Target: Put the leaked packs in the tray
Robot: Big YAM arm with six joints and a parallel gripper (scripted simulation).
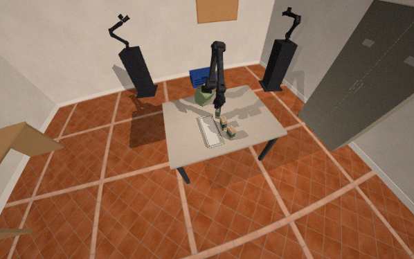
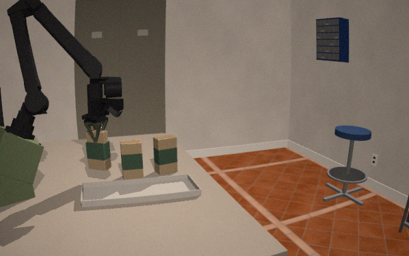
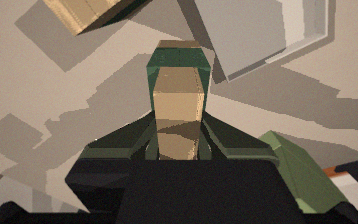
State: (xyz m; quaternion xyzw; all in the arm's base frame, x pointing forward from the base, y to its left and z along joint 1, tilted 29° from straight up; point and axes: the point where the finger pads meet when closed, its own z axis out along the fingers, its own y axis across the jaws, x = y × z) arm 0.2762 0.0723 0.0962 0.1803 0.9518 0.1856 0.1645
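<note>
On the table (image 1: 185, 138), seen from above: three coffee packs in a short diagonal row just beside the long side of the tray (image 1: 210, 131), all upright, tan with a dark green band. Nearest pack (image 1: 231, 132) and middle pack (image 1: 223, 122) standing free, apart from each other and from the tray. Farthest pack (image 1: 217, 112) under the arm's wrist, clamped from above by the gripper (image 1: 217, 110). Broad bare tabletop beyond the tray on the side away from the packs, and between the row and the table's other edge.

From the exterior view: same row behind the tray (image 2: 138, 200), a white shallow tray with a low rim, nothing lying in it. Gripper (image 2: 95, 131) pointing straight down, fingers partly closed and gripping the top tan section of the farthest pack (image 2: 98, 150), tips reaching just to the green band. Whether its base touches the table, hard to tell. Middle pack (image 2: 131, 159) near it with a small gap; nearest pack (image 2: 165, 155) just beyond that. Green arm base (image 2: 9, 164) well apart from the tray, on the gripper's side.

From the wrist view: held pack (image 3: 178, 105) centred between the dark green fingers, its narrow tan top facing the camera, flat sides pressed by the pads. Corner of the tray (image 3: 301, 40) near the held pack, not touching. Another pack (image 3: 81, 12) at the upper frame edge, on the opposite side from the tray.
</note>
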